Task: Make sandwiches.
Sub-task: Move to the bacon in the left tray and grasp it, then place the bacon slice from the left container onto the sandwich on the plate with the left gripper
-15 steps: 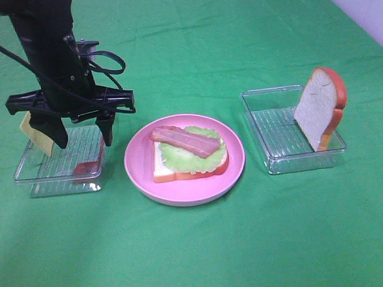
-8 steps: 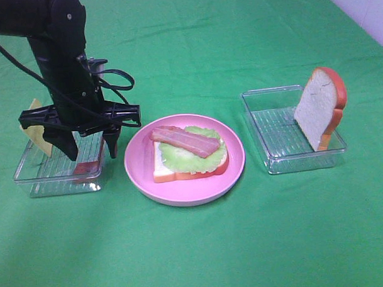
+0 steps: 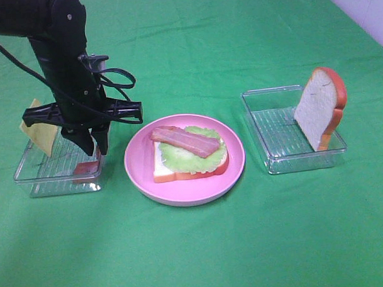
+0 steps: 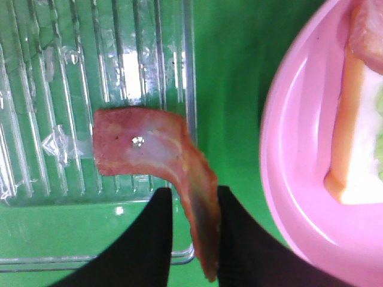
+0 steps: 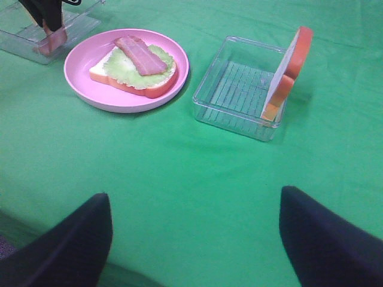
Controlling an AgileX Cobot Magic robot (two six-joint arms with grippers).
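A half-built sandwich (image 3: 189,153) lies on the pink plate (image 3: 142,177): a white bread slice with orange-red crust, pale green lettuce and one bacon strip on top. It also shows in the right wrist view (image 5: 140,63). My left gripper (image 3: 94,147) reaches down into the left clear tray (image 3: 48,180). In the left wrist view the gripper (image 4: 191,191) is closing on one end of a second bacon strip (image 4: 143,149), which curls over the tray's edge. A yellow cheese square (image 3: 37,133) leans at that tray's far left. My right gripper (image 5: 194,239) is open and empty, away from everything.
A second bread slice (image 3: 319,107) stands on edge in the right clear tray (image 3: 273,128). A green cloth (image 3: 201,244) covers the table. The plate sits between the two trays.
My left gripper has come down into the left tray, shifted slightly right, and its fingers are closing from wide open onto the bacon strip. Nothing else has moved.
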